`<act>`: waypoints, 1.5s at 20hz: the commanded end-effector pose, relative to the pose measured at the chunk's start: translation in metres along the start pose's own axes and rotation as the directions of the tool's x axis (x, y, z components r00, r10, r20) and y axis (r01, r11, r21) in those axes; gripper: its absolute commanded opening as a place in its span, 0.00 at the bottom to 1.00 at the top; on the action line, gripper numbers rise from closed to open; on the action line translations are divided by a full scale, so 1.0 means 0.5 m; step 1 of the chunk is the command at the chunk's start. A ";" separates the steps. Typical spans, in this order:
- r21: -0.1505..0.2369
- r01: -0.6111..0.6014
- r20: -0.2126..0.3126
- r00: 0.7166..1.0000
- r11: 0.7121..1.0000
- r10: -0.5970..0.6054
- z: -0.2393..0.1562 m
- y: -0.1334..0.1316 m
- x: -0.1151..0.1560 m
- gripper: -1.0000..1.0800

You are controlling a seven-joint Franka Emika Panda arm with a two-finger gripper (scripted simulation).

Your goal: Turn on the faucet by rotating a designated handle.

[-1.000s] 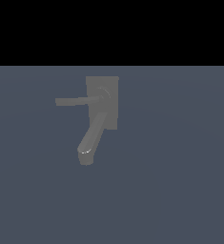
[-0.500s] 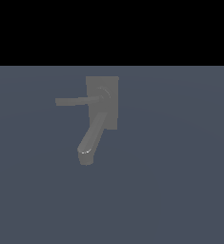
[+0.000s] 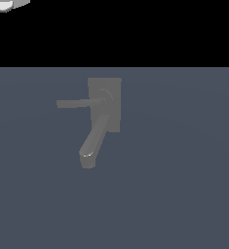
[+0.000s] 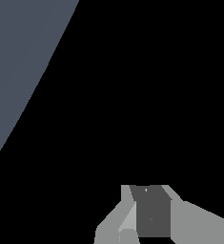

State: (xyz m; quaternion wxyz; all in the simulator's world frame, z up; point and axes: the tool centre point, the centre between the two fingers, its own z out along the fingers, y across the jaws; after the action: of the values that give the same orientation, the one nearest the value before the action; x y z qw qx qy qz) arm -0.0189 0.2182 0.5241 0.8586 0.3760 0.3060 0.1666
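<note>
In the exterior view, a small white piece of the robot arm (image 3: 6, 5) shows in the far corner, up and to the exterior view's left of the faucet (image 3: 104, 104), well apart from it. The faucet lies on the flat blue-grey surface (image 3: 184, 170), near the middle of it. From the round hub (image 3: 105, 99) of the faucet, the handle (image 3: 77, 103) sticks out as a thin straight bar toward the exterior view's left, almost level. Just right of the handle is the rectangular back plate (image 3: 113, 87), which carries the hub. The thick curved spout (image 3: 93, 143) goes down from the hub, leaning a little to the exterior view's left, and ends in a rounded tip with a small bright spot.

In the wrist view, the gripper (image 4: 147, 214) is seen only partly at the edge, with grey fingers (image 4: 194, 224) around a darker part; I cannot tell if it is wide or narrow. Nothing is seen between the fingers. A wedge of the blue-grey surface is visible, the rest is black
</note>
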 end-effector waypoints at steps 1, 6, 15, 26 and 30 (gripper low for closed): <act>-0.034 0.058 -0.058 0.997 0.998 -0.060 -0.022 -0.031 0.053 0.00; -0.105 0.180 -0.189 0.962 0.978 -0.197 -0.079 -0.120 0.167 0.00; -0.210 0.363 -0.411 0.810 0.908 -0.419 -0.198 -0.333 0.327 0.00; -0.274 0.467 -0.557 0.635 0.841 -0.535 -0.302 -0.515 0.399 0.00; -0.284 0.479 -0.584 0.600 0.830 -0.546 -0.327 -0.547 0.410 0.00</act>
State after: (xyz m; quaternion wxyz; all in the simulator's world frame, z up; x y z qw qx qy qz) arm 0.0468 0.2320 0.1589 0.7335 0.1517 0.6609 0.0474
